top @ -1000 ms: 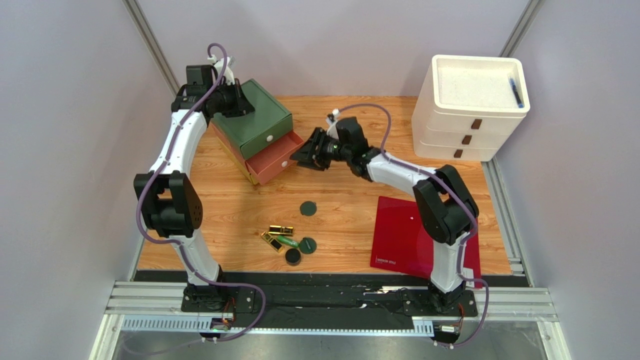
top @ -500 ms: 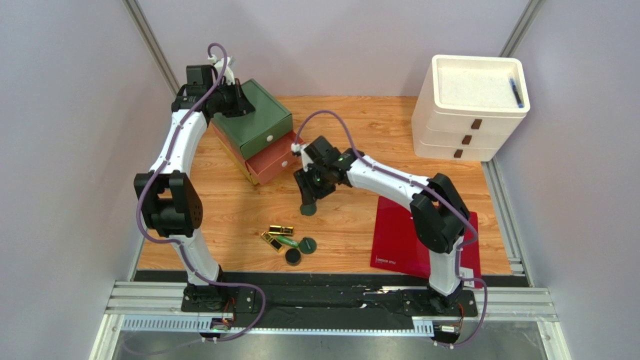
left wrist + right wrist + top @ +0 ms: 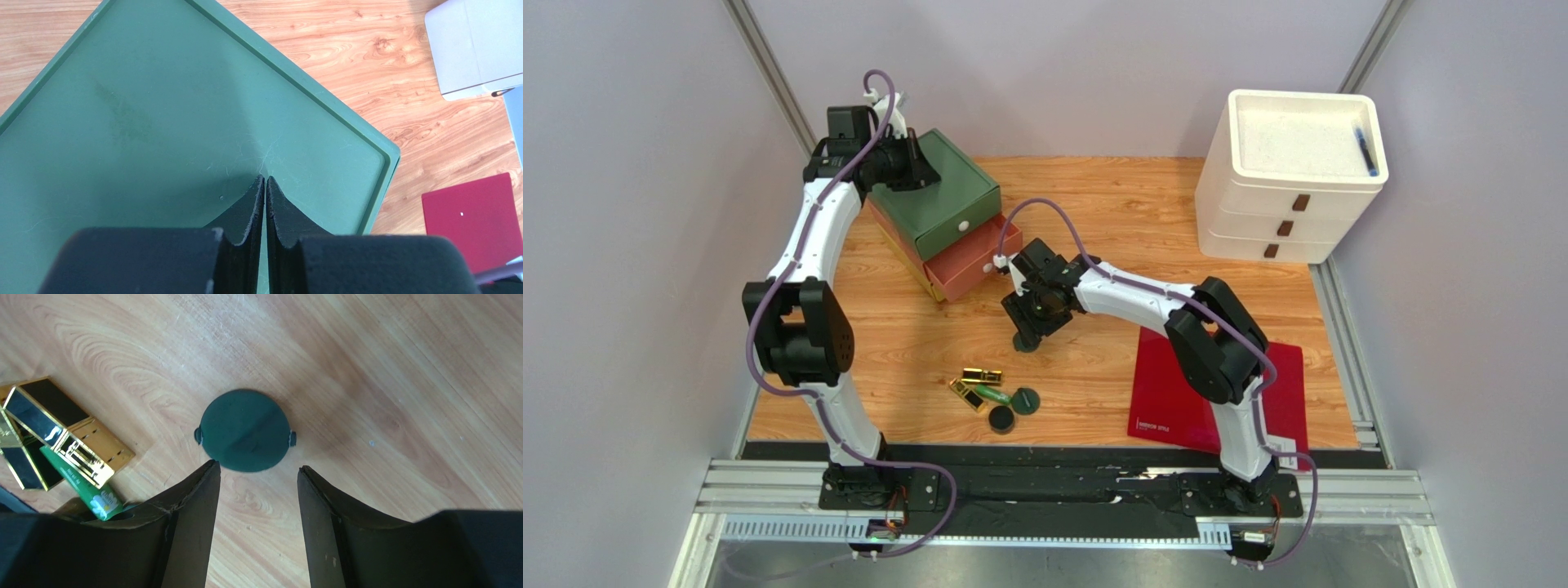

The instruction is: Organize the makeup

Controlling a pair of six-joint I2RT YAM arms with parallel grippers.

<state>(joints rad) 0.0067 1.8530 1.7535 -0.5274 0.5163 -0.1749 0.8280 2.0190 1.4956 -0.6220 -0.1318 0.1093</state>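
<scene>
A dark green round compact (image 3: 244, 430) lies alone on the wooden table (image 3: 1100, 208). My right gripper (image 3: 256, 468) hangs just above its near edge, open, with nothing between its fingers. From above, the right gripper (image 3: 1026, 328) covers most of that compact (image 3: 1025, 347). Nearer the front lies a cluster: gold lipstick tubes (image 3: 983, 375), a green tube (image 3: 993, 396) and two more compacts (image 3: 1025, 398). The gold tubes (image 3: 67, 438) and green tube (image 3: 83, 484) also show left of the right fingers. My left gripper (image 3: 265, 179) is shut and empty over the green drawer box's top (image 3: 153, 122).
The green box (image 3: 940, 194) sits on an orange drawer (image 3: 971, 260) that juts out toward the right arm. A white three-drawer unit (image 3: 1290, 172) stands at the back right. A flat red sheet (image 3: 1210, 386) lies front right, under the right arm.
My right arm swung from the orange drawer toward the front and came down over the lone compact, its jaws widening. The left arm stayed still.
</scene>
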